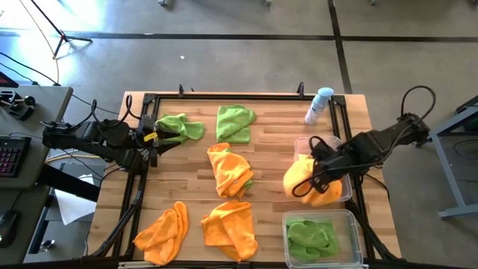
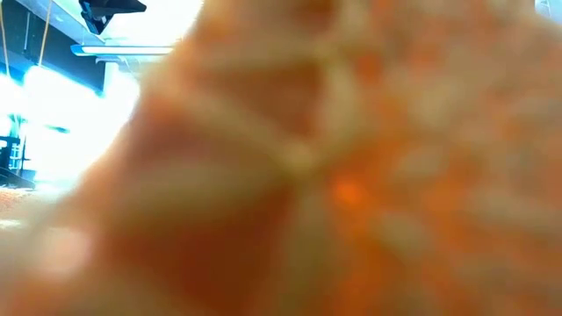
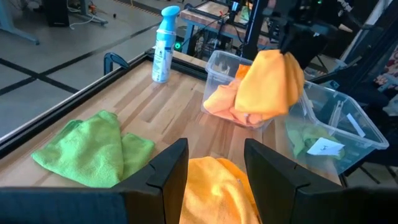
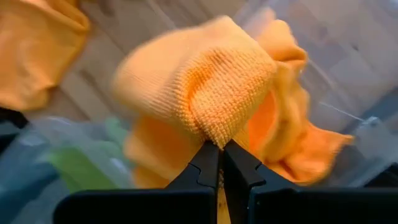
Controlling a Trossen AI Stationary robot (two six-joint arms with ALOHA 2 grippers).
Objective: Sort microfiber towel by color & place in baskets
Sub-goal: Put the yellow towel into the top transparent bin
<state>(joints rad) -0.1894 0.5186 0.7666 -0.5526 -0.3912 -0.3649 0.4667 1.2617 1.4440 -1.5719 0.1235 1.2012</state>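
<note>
My right gripper is shut on an orange microfiber towel, which hangs over the far clear basket; that basket holds orange cloth. The near basket holds green cloth. My left gripper stands open at the table's left side, above a green towel and touching nothing. On the wood lie two green towels, an orange pile with some green in it, and two orange towels. An orange blur fills the low view. My right gripper pinches a bunched fold of the orange towel between its two fingertips. The fingers come from above, pointing down. The towel hangs slack below them, lifted off the table; I cannot tell whether its lower end touches the basket.
A white-and-blue spray bottle stands at the table's far right corner, behind the far basket. A black frame runs around the table's edges. Bare wood lies between the middle pile and the baskets.
</note>
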